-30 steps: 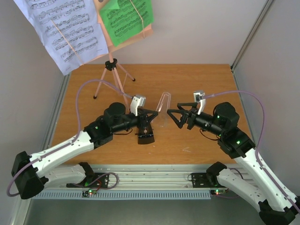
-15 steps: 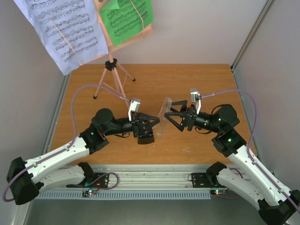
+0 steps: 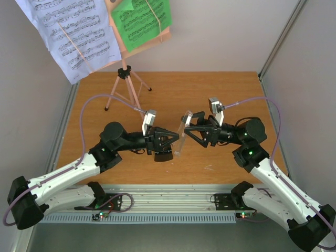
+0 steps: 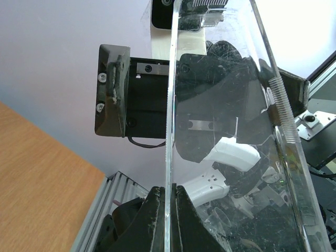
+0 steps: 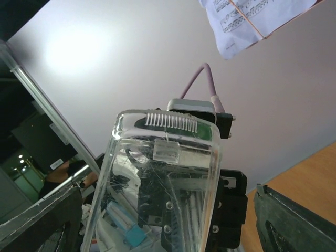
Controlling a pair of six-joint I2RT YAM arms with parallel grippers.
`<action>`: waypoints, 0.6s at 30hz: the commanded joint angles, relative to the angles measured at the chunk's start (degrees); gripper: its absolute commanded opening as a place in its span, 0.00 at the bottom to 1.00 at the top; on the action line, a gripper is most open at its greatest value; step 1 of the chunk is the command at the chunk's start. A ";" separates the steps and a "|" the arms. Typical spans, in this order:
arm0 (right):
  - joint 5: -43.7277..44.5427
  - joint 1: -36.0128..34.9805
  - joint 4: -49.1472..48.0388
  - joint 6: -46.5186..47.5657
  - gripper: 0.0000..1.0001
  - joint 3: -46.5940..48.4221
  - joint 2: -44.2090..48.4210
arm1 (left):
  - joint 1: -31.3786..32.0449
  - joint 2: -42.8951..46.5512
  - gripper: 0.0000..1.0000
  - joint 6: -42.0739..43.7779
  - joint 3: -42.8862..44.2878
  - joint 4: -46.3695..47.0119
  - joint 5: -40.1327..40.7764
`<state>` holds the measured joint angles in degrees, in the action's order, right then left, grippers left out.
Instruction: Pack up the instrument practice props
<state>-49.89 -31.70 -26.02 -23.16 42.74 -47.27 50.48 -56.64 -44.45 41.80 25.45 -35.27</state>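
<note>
Left gripper pinches one edge of the clear cover, which is held over the table between the two arms. Right gripper, jaws wide, straddles the cover's far end; contact cannot be judged. Black metronome body lies beneath the left gripper, partly hidden.

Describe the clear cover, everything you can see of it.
The clear cover is see-through plastic, finely scratched, with a ribbed strip and a small tab near one end. It stands tilted, edge-on to the top camera, between the two grippers. The left gripper pinches one edge. The right gripper is open, fingers wide to either side, not visibly touching it.
</note>
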 commanded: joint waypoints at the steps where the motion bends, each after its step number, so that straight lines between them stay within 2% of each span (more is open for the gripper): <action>1: -1.77 -0.07 -3.41 -1.56 0.90 0.79 -0.14 | -0.12 -0.37 0.00 -0.42 -0.58 5.13 -1.08; 4: -1.79 -0.35 -3.23 -1.36 0.89 0.88 -0.59 | -0.11 -0.79 0.00 -0.63 -0.49 5.17 -0.67; 8: -1.90 -0.88 -3.97 -1.53 0.81 0.77 -0.94 | -0.12 -0.84 0.00 -0.51 -0.44 4.66 -0.42; 12: -1.97 -0.99 -4.68 -1.77 0.78 0.92 -1.29 | -0.12 -0.84 0.01 -0.38 -0.44 4.41 -0.29; 18: -2.46 -1.16 -5.82 -2.54 0.65 0.81 -2.03 | -0.12 -1.00 0.00 -0.56 -0.40 4.61 -0.17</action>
<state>-51.24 -32.40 -29.39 -24.86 42.76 -48.86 50.48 -57.45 -44.66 41.54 26.17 -35.33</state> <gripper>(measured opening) 0.668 0.023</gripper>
